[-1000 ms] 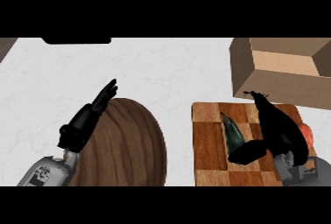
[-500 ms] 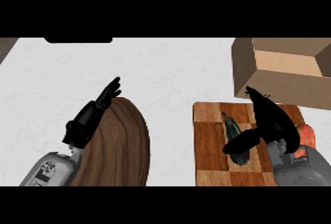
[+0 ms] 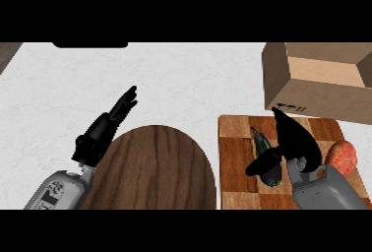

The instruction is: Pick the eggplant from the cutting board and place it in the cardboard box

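Lying on cutting board [image 3: 236,147], eggplant [image 3: 260,141] between thumb [image 3: 263,162] and straight fingers [image 3: 285,124] of right hand [image 3: 296,142].

Counter [image 3: 181,83]: white, faintly marbled, evenly lit.
Far edge: flat black shape [image 3: 91,45].
Top-left corner: brown surface [image 3: 7,51].

Glossy eggplant [image 3: 263,156] on chequered wooden cutting board [image 3: 236,147]; matt cardboard box [image 3: 320,81].

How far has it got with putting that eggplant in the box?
Nothing is finished yet. The eggplant lies on the cutting board, with the right hand over it, fingers straight, not yet closed. Remaining: grasp, lift and set it in the cardboard box.
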### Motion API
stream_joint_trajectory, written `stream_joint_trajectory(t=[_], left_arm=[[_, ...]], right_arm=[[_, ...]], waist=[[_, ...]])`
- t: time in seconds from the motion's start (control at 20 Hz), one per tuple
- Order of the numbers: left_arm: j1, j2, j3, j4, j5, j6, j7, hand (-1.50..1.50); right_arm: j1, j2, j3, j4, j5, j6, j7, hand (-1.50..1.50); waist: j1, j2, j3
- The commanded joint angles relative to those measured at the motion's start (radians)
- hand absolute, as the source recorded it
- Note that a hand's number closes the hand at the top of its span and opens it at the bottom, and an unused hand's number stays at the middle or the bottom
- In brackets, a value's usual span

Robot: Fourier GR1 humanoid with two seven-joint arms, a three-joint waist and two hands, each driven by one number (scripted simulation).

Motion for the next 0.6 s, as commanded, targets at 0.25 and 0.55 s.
stream_joint_trajectory(t=[0.25,0.55], left_arm=[[-0.025,0.002,0.037,-0.011,0.01,-0.042,0.047,0.0],[0.044,-0.016,0.02,0.001,-0.034,-0.031,-0.024,0.0]], right_arm=[[0.021,0.034,-0.02,-0.017,0.088,0.057,0.184,-1.5],[-0.025,0.127,-0.023,0.071,0.128,0.058,0.207,-1.5]], waist=[[-0.003,0.002,0.002],[0.008,0.003,0.001]])
